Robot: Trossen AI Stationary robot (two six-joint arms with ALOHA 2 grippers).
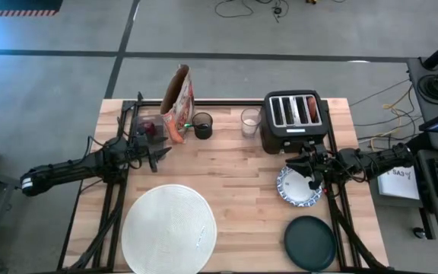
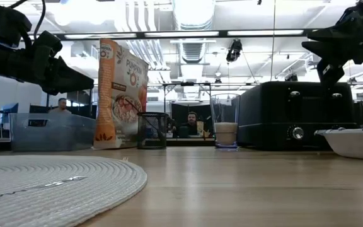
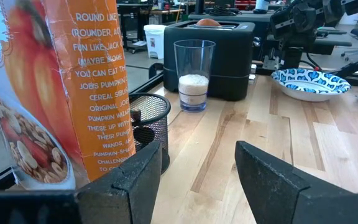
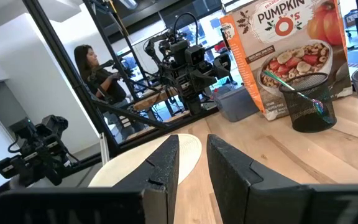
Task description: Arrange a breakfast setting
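Above table [image 1: 234,179], both tools apart, empty.

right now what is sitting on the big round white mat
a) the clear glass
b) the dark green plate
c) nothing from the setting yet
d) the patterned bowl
c: in the high view the white mat has no dish on it, while the dark green plate and the patterned bowl lie apart on the wood to its right and the clear glass stands beside the toaster.
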